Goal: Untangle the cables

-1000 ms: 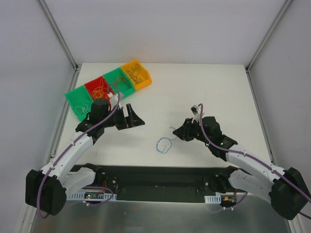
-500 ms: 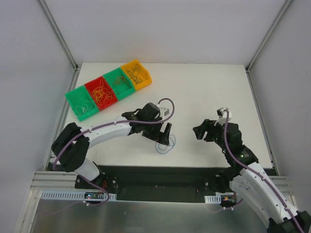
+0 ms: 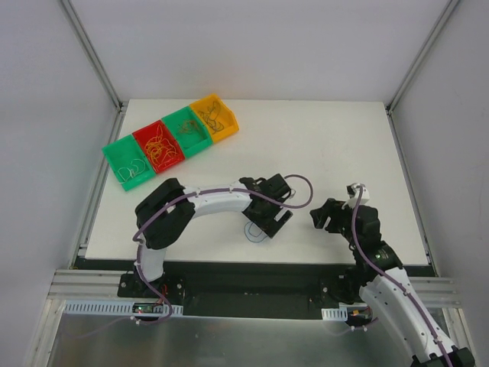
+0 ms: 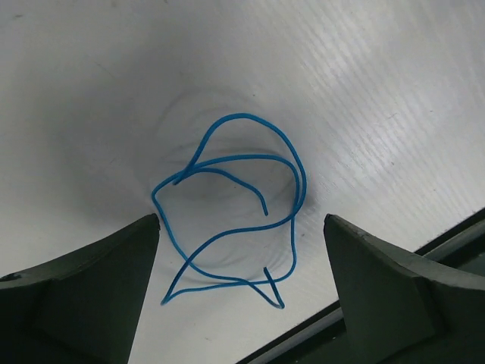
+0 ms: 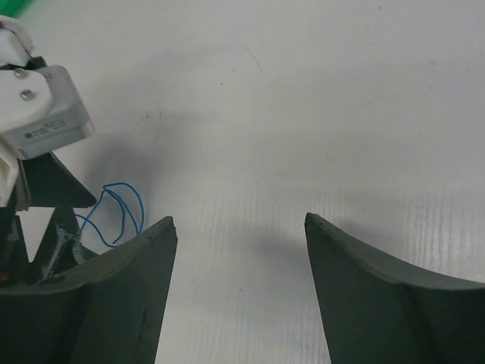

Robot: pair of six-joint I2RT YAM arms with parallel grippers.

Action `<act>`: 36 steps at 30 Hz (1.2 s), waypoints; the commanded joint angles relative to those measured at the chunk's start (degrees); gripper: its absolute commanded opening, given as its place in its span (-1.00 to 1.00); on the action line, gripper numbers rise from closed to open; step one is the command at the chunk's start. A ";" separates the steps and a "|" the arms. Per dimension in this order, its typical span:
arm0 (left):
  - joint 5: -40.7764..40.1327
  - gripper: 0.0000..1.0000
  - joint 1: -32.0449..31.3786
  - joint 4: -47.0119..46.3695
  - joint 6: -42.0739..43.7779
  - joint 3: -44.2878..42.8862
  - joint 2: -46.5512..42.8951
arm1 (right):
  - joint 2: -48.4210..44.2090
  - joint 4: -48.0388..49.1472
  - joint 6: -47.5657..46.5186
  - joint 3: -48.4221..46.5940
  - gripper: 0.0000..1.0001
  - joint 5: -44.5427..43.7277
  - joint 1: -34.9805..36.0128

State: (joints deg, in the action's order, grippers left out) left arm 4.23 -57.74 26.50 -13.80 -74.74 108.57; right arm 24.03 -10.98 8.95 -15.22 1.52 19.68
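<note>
A single thin blue cable (image 4: pixel 235 201) lies in loose loops on the white table, near the front edge. My left gripper (image 4: pixel 242 227) hovers right over it, open, with one finger (image 4: pixel 98 292) on each side of the loops and nothing held. In the top view the left gripper (image 3: pixel 269 223) covers most of the blue cable (image 3: pixel 253 235). My right gripper (image 3: pixel 319 216) is open and empty, a little to the right of the cable. The right wrist view shows its gripper (image 5: pixel 239 220) over bare table and the blue cable (image 5: pixel 115 214) at the left.
Four small bins stand in a row at the back left, green (image 3: pixel 128 165), red (image 3: pixel 159 147), green (image 3: pixel 188 130) and yellow (image 3: pixel 215 117), each holding thin tangled wires. The table's front edge (image 4: pixel 424 250) runs just beside the blue cable.
My left arm has swung from beside the bins across to the blue cable near the front edge. My right gripper has drawn back to the right, away from the cable.
</note>
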 commanded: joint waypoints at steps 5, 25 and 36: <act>-5.55 0.28 -3.26 5.67 2.29 -5.59 6.21 | -5.31 4.12 0.37 3.71 0.42 -0.29 -0.87; -15.14 -1.00 14.13 -11.90 -15.89 -8.66 4.18 | -14.09 5.01 2.74 7.84 0.41 -5.47 -1.14; -6.81 -1.00 26.43 -18.31 -9.85 -25.28 6.83 | -3.28 6.50 1.69 4.85 0.42 -2.14 -1.05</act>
State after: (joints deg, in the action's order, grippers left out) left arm -10.20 -34.24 13.76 -25.45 -96.99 117.40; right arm 20.36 -6.44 10.92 -8.03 -2.57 18.94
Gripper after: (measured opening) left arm 0.006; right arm 0.708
